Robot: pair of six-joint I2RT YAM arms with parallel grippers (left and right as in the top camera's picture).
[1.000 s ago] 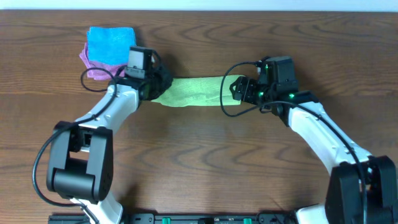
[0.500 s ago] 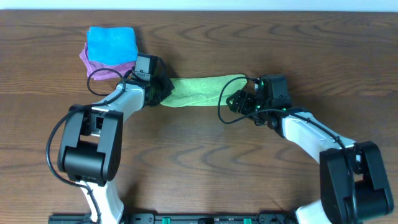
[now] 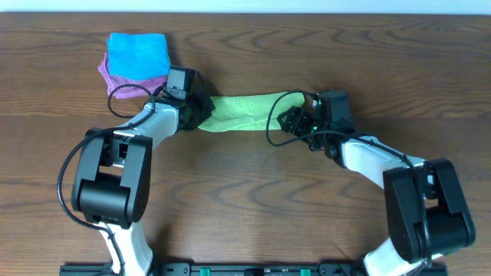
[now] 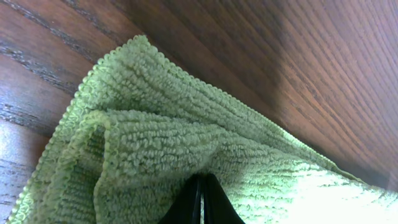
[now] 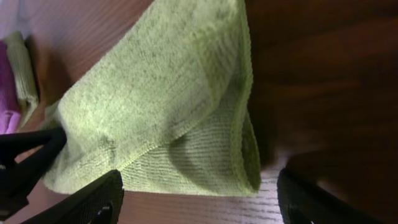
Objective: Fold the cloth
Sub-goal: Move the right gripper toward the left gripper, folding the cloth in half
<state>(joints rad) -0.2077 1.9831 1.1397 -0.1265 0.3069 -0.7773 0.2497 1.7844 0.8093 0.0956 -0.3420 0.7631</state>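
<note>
- the cloth (image 3: 245, 111) stretches as a long narrow lime-green band across the far middle of the table (image 3: 253, 199), between the two arms.
- the left pincer (image 3: 198, 113) is at the band's left end. its wrist view shows the fingers (image 4: 200, 200) pressed tight together with their tips on top of the cloth and none of it pinched between them.
- the right pincer (image 3: 290, 120) is at the band's right end. its wrist view shows its fingers (image 5: 93, 199) spread wide, one on either side of the doubled cloth end, and gripping nothing.
- in the right wrist view the cloth's upper layer lies folded over a lower one.
- a blue cloth (image 3: 138, 54) sits folded on a purple cloth (image 3: 113, 78) at the far left, just beyond the left pincer and apart from the green band.
</note>
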